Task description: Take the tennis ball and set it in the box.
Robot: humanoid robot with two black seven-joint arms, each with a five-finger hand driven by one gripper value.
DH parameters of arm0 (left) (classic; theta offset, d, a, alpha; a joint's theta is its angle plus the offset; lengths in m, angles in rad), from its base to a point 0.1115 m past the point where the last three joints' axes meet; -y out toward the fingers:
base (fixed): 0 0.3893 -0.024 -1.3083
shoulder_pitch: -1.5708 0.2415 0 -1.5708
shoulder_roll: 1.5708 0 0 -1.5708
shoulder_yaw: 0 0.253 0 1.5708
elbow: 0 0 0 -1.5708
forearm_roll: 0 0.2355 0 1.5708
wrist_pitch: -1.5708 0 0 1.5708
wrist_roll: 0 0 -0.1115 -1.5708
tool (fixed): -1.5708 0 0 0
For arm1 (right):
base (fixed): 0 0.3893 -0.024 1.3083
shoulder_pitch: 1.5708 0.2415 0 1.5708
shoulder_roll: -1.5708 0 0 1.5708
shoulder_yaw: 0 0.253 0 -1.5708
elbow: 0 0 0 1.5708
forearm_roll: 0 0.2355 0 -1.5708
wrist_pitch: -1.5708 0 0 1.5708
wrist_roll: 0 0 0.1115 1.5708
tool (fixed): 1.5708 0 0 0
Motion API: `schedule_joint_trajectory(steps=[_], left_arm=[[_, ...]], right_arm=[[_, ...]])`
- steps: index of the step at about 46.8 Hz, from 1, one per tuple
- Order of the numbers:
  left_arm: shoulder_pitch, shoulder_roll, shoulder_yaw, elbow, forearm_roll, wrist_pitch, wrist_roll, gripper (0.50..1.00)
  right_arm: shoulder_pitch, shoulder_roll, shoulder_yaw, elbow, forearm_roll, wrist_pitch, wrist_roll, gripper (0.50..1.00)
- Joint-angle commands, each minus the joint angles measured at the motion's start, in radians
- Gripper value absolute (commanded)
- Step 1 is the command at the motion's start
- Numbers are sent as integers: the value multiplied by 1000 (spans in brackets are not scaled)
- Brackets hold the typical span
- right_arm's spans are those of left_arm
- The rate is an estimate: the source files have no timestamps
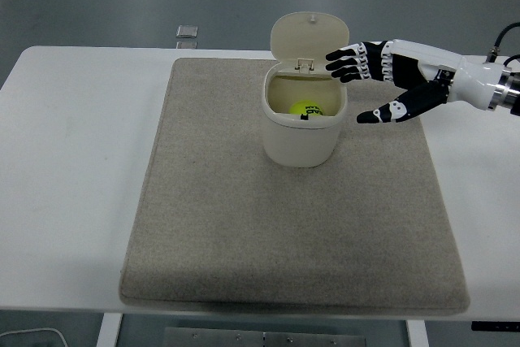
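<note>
Tennis ball [306, 108] lies inside the box [303, 132], low down near the bottom, its yellow-green top showing through the open mouth. Dark print on the ball, partly readable. Ball sits midway across the opening, partly masked by the near rim.

Box is a cream, round-cornered tub standing upright on the mat [244, 217]. Its hinged lid [309, 35] is flipped up and back at the 12 o'clock side, standing nearly vertical, inner face toward the camera. A small dark mark shows on the inner rim beside the ball.

Right hand [382, 79] hovers at the box's 3 o'clock, just clear of the rim and not touching it. Fingers [348, 61] stretched out straight, pointing toward 9 o'clock, level with the lid hinge. Thumb [382, 114] spread well below them. Wide open, holding nothing. Black-and-white finger segments, white forearm running off to the picture's 3 o'clock edge.

Mat is grey-beige, rectangular, covering the middle of the white bench [73, 168]. Box stands in the mat's far half, slightly toward 1 o'clock from the mat's centre.

Small grey square object [187, 32] sits beyond the bench's far edge, at about 11 o'clock from the box, well apart from it.
</note>
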Motion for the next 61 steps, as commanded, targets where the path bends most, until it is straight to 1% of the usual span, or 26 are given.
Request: schedule_joint_trajectory(steps=[1, 17, 19, 27, 30, 37, 41, 47, 51, 59, 61], left_arm=[[0, 0, 0, 0, 0, 0, 0, 992], [0, 0, 0, 0, 0, 0, 0, 992], [0, 0, 0, 0, 0, 0, 0, 992], [0, 0, 0, 0, 0, 0, 0, 992], [0, 0, 0, 0, 0, 0, 0, 992], [0, 0, 0, 0, 0, 0, 0, 992], [0, 0, 0, 0, 0, 0, 0, 992], [0, 0, 0, 0, 0, 0, 0, 992], [0, 0, 0, 0, 0, 0, 0, 992], [0, 0, 0, 0, 0, 0, 0, 992], [0, 0, 0, 0, 0, 0, 0, 992]], right_arm=[[-20, -4, 0, -27, 51, 3, 0, 893], [-72, 15, 0, -216, 312, -5, -8, 893], [-79, 19, 0, -239, 350, -6, -20, 893], [-99, 88, 1, -325, 508, -12, -98, 893], [-106, 108, 12, -337, 563, -21, -116, 893], [-124, 145, 41, -340, 713, -93, -167, 893], [-125, 170, 61, -340, 801, -126, -187, 893], [-127, 186, 64, -344, 890, -175, -189, 893], [-129, 197, 64, -344, 905, -199, -189, 893], [-135, 200, 66, -345, 889, -204, -181, 897], [-135, 200, 64, -345, 889, -204, -179, 909]])
